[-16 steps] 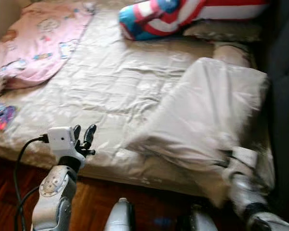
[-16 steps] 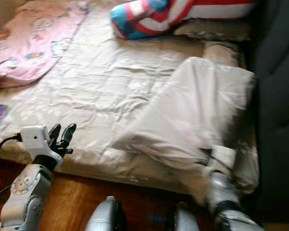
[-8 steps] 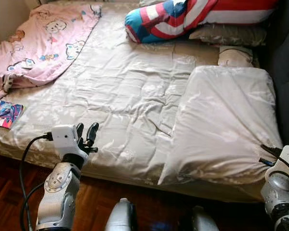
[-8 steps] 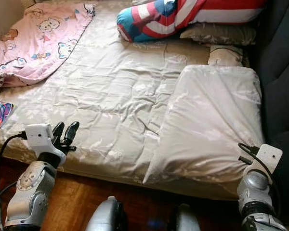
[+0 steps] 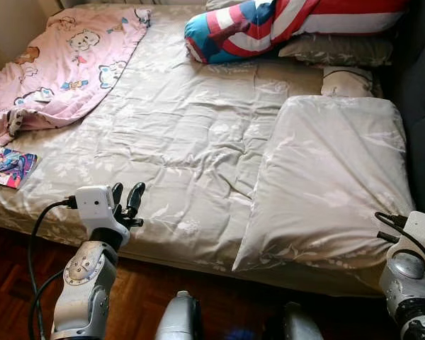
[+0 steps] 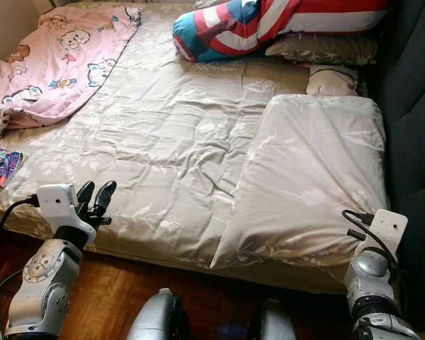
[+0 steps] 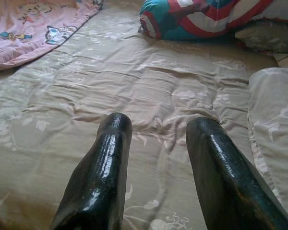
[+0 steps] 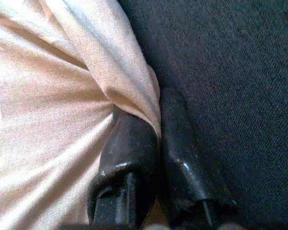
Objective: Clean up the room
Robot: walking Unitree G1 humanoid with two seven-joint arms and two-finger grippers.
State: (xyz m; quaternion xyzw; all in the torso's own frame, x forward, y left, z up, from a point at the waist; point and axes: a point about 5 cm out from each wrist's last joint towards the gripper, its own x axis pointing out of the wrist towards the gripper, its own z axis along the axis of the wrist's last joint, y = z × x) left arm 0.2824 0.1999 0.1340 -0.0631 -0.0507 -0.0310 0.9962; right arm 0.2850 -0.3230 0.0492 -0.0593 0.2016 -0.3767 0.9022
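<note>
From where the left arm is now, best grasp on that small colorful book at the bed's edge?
Take the book by its near edge, coming in low from the floor side. It lies flat on the bed cover at the mattress edge, so that edge is the easiest to pinch. The left gripper, open, would likely have to shift toward the robot's left first.

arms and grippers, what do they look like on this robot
Both arms are silver-grey metal with rounded joint housings. The left gripper has two long, glossy black fingers with rounded tips, mounted on a white boxy block; a black cable loops down from it. The right gripper has matching black fingers, a white wrist block and black cables.
</note>
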